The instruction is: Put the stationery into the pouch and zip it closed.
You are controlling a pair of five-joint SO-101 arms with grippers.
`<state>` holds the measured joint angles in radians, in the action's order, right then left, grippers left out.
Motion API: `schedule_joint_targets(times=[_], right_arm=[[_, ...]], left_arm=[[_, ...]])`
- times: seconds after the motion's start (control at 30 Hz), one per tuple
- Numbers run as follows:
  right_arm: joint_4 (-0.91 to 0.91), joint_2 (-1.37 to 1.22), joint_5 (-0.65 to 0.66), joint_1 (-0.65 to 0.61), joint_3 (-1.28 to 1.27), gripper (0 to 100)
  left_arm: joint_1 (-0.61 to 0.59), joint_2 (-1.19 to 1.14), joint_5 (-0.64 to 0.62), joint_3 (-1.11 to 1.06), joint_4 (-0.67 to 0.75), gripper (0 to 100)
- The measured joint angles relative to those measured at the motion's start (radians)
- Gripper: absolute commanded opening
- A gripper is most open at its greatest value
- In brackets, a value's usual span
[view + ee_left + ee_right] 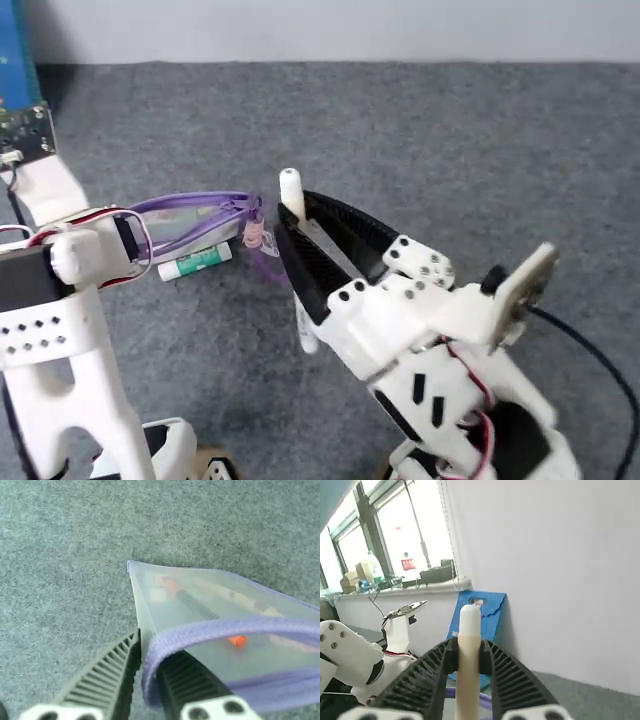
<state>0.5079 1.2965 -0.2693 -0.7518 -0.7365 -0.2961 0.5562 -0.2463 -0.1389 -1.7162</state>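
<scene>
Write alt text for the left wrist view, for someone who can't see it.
The left gripper is shut on the purple-trimmed rim of a translucent pouch over grey carpet. Stationery shows dimly through its wall, including an orange tip.

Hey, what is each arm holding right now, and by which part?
The left hand clamps the pouch by its purple zipper edge near a corner. The right hand grips a white pen near one end, its tip poking out past the hand.

Left claw (150, 652) pinching purple-trimmed pouch (280, 655) rim, stationery (192, 605) faintly visible inside, grey carpet (65, 550) below
</scene>
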Motion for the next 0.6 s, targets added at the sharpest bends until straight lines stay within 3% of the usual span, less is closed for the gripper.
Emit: schedule_joint_targets(times=[0.13, 0.37, 0.6], right_arm=[[-0.215, 0.002, 0.000, -0.002, -0.117, 0.7], [-0.535, -0.009, 0.002, -0.127, -0.192, 0.7], [-0.810, -0.321, 0.003, -0.110, -0.161, 0.8]], left_arm=[[0.000, 0.000, 0.000, 0.000, 0.000, 1], [0.000, 0.000, 0.000, 0.000, 0.000, 1], [0.000, 0.000, 0.000, -0.002, 0.000, 1]])
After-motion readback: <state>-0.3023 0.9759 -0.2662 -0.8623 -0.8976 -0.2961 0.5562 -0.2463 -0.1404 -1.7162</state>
